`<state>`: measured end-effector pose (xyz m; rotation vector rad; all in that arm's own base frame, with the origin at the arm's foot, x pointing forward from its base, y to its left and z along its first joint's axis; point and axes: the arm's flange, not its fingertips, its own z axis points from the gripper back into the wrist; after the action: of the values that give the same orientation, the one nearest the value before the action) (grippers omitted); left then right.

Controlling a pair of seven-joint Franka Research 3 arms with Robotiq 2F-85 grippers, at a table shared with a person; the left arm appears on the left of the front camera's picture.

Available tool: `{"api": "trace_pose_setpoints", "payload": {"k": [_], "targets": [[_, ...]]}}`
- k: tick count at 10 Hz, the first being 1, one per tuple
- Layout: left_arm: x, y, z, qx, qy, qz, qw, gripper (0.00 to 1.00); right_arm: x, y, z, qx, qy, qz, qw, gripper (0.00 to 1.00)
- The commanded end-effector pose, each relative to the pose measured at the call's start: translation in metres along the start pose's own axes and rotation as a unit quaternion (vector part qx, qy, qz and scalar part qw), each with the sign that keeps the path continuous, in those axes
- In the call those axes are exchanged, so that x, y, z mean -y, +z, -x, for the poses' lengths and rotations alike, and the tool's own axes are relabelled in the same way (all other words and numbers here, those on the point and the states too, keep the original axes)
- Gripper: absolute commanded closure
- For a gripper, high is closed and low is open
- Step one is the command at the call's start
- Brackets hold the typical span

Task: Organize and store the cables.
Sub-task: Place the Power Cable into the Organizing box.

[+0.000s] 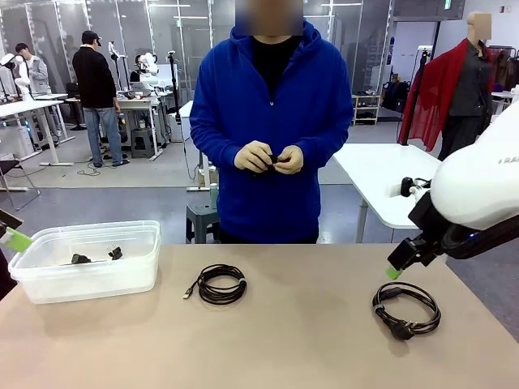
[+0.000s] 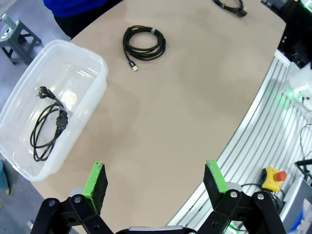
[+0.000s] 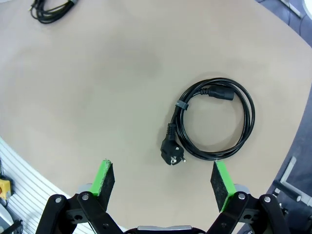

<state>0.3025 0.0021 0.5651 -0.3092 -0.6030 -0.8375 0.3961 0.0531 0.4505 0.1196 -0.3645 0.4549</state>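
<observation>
A thin coiled cable lies mid-table. To the right rests a thicker power cable, coiled, with its plug end toward me. Another cable lies inside the clear bin. High over the near table edge my left gripper stands open with nothing in it. My right gripper hovers open well above and short of the power cable. The person's hands hold a small black item at chest height.
The person in a blue hoodie stands at the far edge, behind the middle of the table. Bare tabletop stretches between the coils and toward me. A white side table stands at the back right.
</observation>
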Motion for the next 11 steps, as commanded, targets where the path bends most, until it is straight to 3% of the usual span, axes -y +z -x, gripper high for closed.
{"api": "trace_pose_setpoints", "payload": {"k": [1, 4, 11], "targets": [[0.000, 0.000, 0.000, 0.000, -0.001, 0.000, 1.000, 0.00, -0.022, -0.035, 0.033, -0.003, -0.033, 0.037, 0.999, 0.00], [0.000, 0.000, 0.000, 0.000, -0.001, 0.000, 1.000, 0.00, -0.025, -0.075, 0.039, 0.002, -0.039, 0.098, 0.994, 0.00], [0.000, 0.000, 0.000, 0.000, -0.001, 0.000, 1.000, 0.00, -0.024, -0.143, 0.051, -0.031, -0.080, 0.099, 0.991, 0.00]]}}
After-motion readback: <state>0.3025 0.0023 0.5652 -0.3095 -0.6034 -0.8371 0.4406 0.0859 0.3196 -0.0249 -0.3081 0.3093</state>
